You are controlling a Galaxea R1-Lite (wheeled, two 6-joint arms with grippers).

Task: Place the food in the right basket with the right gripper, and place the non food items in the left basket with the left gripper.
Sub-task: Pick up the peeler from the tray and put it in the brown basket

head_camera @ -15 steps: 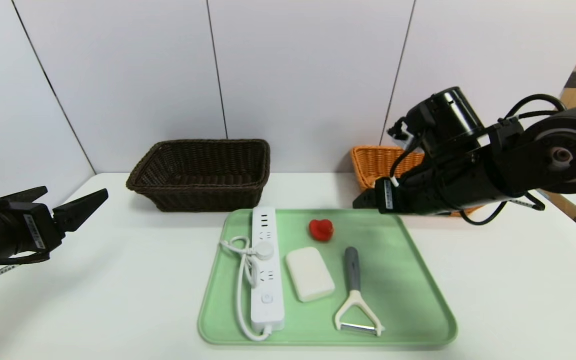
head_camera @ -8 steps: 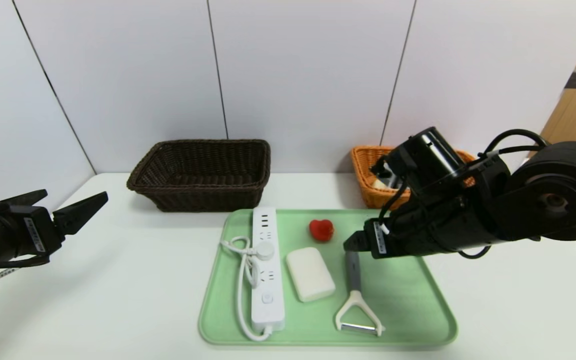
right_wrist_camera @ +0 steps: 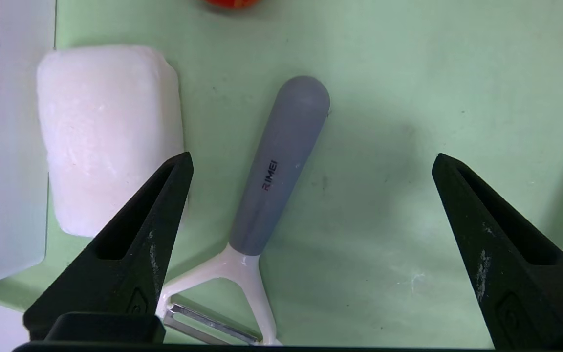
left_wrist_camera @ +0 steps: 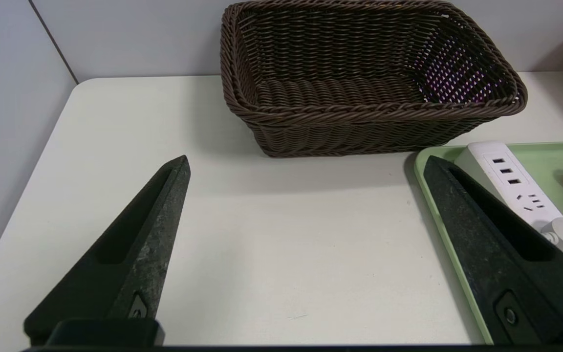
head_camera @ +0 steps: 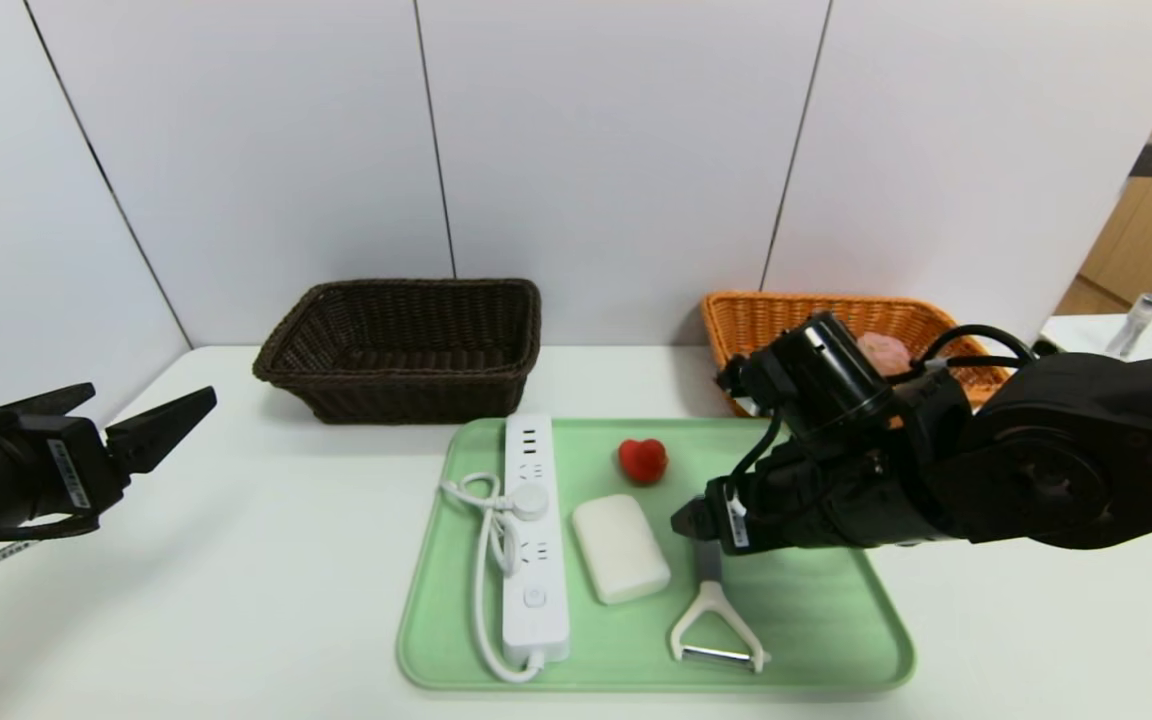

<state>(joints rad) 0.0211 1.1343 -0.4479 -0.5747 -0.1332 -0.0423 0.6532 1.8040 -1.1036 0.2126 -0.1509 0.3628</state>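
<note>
Over the green tray (head_camera: 836,640), right claw (right_wrist_camera: 311,161) spread, empty, above peeler (right_wrist_camera: 281,161); food probably binned. Next: left claw (left_wrist_camera: 306,166), spread at worktop edge, takes non-food.

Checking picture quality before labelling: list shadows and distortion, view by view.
Head view: wall seams fan outward, a wide-lens effect; the right gripper shades the tray. Left wrist view: soft shadow beside the brown basket. Right wrist view: dim shadow patch on the tray beside the peeler.

A white table (head_camera: 236,560) carries everything. A green tray (head_camera: 816,610) lies near and centre. The dark brown basket (head_camera: 406,345) sits far left, the orange basket (head_camera: 756,320) far right.
</note>
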